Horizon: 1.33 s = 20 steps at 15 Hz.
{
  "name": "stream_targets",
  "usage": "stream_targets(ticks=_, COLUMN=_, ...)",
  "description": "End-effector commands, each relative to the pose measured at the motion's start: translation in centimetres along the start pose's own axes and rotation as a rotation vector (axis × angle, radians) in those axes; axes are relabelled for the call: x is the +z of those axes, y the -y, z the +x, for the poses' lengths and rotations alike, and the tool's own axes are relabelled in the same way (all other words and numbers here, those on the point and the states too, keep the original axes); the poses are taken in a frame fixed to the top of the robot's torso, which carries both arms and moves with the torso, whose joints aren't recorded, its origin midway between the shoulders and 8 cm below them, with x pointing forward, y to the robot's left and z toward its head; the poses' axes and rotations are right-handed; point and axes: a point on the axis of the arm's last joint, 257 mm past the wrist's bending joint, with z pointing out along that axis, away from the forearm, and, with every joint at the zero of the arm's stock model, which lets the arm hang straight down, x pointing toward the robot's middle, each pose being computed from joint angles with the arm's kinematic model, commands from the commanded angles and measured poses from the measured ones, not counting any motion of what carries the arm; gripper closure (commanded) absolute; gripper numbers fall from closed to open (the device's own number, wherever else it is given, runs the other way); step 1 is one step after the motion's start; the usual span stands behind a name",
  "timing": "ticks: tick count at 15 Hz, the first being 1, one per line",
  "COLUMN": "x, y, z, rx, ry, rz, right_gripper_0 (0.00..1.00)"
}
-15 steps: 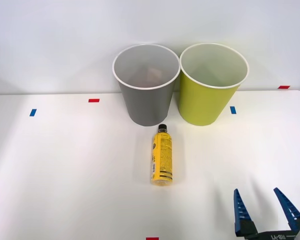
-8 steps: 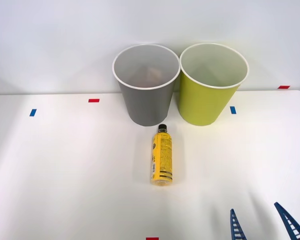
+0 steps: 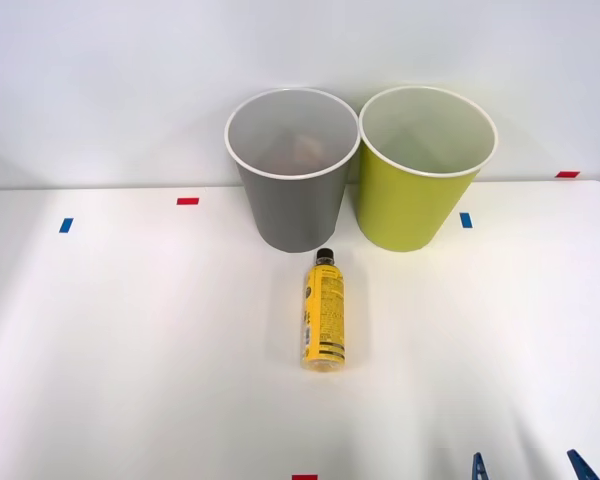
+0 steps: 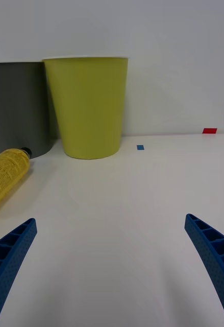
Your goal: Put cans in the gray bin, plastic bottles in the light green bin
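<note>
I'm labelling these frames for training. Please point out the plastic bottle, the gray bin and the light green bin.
plastic bottle (image 3: 324,317), front view, middle of its yellow label.
gray bin (image 3: 295,208), front view, its gray outer wall.
light green bin (image 3: 410,207), front view, its yellow-green outer wall.

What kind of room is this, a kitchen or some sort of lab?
Probably a test lab: a bare white table marked with coloured tape, two bins, gray bin and light green bin, before a blank wall.
</note>
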Motion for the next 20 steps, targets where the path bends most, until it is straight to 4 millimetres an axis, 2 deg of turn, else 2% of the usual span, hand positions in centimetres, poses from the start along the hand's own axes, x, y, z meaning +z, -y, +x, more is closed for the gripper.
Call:
stream_targets(ticks=1, x=-0.90, y=-0.37, z=0.64, rx=0.000, ry=-0.013, rz=-0.004, right_gripper_0=0.00)
stream_targets(ticks=20, x=-0.99, y=-0.41, z=0.76, rx=-0.005, ry=-0.017, rz=-0.005, right_gripper_0=0.00)
